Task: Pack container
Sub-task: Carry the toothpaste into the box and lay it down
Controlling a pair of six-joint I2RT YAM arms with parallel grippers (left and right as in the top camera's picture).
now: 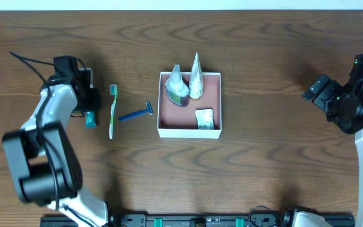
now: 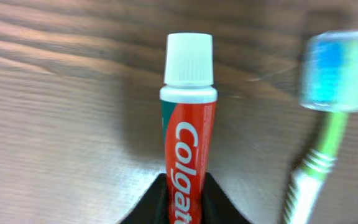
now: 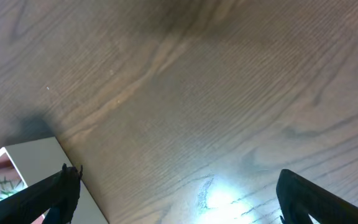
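Though white outside, container (image 1: 188,132) — pink inside, square.

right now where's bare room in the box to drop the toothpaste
Inside the container, bare pink floor at the near-left corner, between the bottle behind and the packet at right. Narrower strip beside the right wall. Crowded at the far side: bottle and white tube.

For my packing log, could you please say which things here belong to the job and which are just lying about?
Job: box, toothpaste in the left gripper, toothbrush, razor; bottle, tube and packet already in the box.
Not the job: table, black cable.
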